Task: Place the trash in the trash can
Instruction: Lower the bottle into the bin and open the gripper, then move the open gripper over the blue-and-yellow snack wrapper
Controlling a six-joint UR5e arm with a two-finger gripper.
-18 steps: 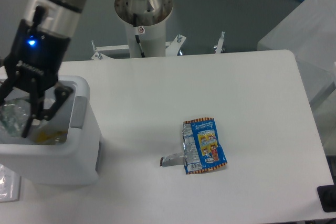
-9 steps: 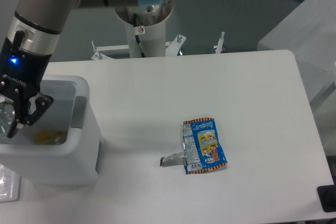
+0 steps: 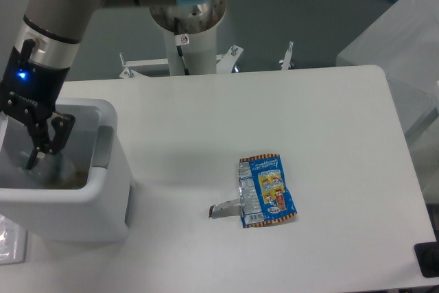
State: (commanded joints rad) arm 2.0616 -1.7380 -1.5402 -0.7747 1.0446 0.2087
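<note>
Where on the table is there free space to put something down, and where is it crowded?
Free: the table behind the blue snack wrapper up to the far edge, its right side, and the strip between the wrapper and the trash can. Crowded: the silvery scrap touches the wrapper; the gripper is inside the can.

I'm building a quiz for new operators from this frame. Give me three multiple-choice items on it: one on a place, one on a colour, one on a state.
1. Where is the gripper?
A. Over the open trash can
B. Above the wrapper
C. At the table's right edge

2. What is the main colour of the snack wrapper?
A. Red
B. Blue
C. Black

3. How does the snack wrapper lie?
A. Inside the bin
B. Held in the jaws
C. Flat on the table, untouched

Key: 1 A, the jaws hang within the rim of the trash can. 2 B, its printed face is blue. 3 C, it rests on the table beside the silvery scrap, far from the arm.
</note>
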